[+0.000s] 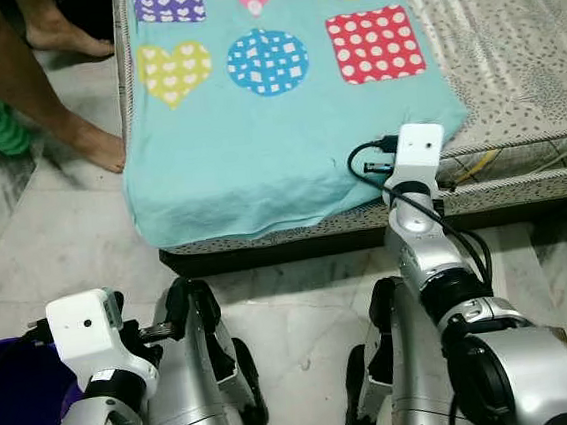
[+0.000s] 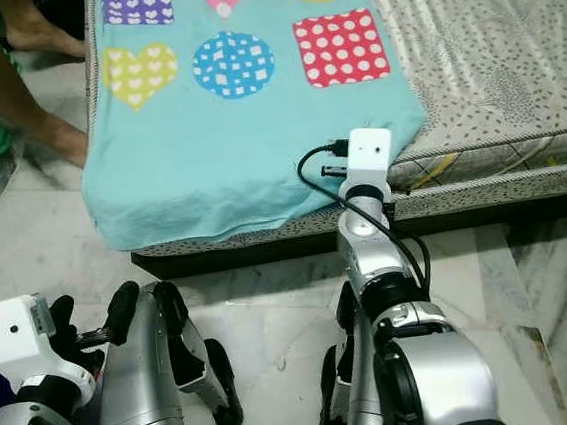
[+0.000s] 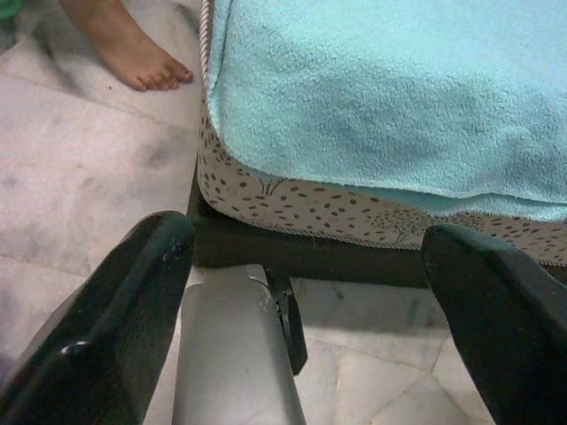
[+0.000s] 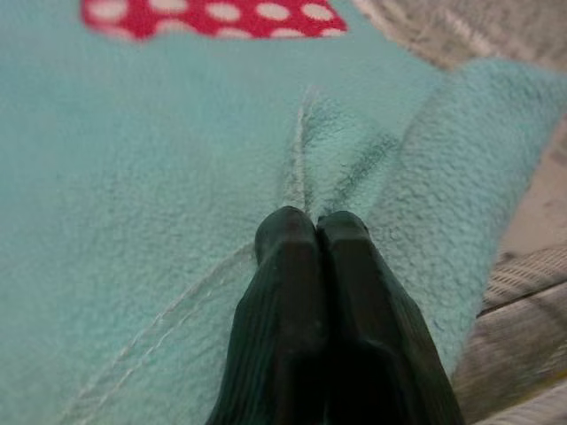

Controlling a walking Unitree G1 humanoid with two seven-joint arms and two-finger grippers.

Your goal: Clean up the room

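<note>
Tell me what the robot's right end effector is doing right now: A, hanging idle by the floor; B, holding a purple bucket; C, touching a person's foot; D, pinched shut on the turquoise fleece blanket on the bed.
D: the right end effector has its black fingers closed together on a fold of the turquoise fleece blanket at the bed's edge.

silver arms, white wrist camera boxes, looped black cables, ribbed black fingers (image 4: 306, 292)

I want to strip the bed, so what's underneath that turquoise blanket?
Under the turquoise blanket lies a mattress in a grey patterned sheet, showing beside it and along its hanging edge. The part it covers is hidden. The right gripper is shut on a fold of the blanket.
</note>
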